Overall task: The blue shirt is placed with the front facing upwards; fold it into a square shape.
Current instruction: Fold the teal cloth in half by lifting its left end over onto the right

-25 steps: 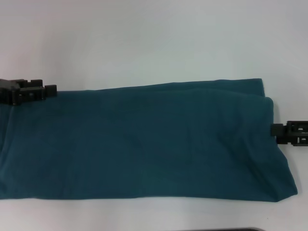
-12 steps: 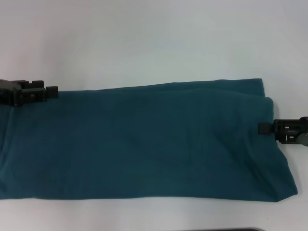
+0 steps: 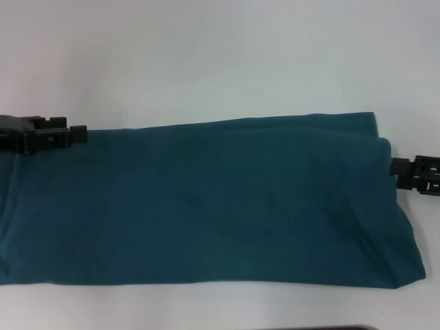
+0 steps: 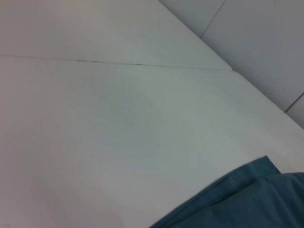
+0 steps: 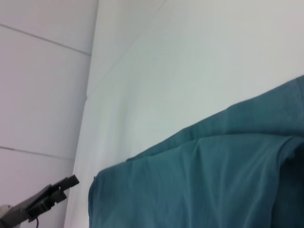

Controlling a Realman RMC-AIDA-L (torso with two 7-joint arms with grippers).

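Note:
The blue shirt (image 3: 206, 199) lies folded into a long plain teal band across the white table (image 3: 206, 55), running off the head view's left side. No print shows. My left gripper (image 3: 77, 132) sits at the band's far edge on the left, held above the cloth. My right gripper (image 3: 396, 167) is at the band's right end, beside the folded edge. A corner of the shirt (image 4: 247, 199) shows in the left wrist view. The right wrist view shows layered folds of the shirt (image 5: 213, 175), with the left gripper (image 5: 66, 183) far off beyond it.
Bare white tabletop stretches beyond the shirt. A seam (image 4: 114, 61) crosses the table, and its far edge (image 4: 199, 38) borders a grey floor. A dark strip (image 3: 323, 328) shows at the head view's bottom edge.
The right gripper reached in over the shirt's right edge half a second ago, then drew back outward and slightly farther away. The left gripper crept a little to the right.

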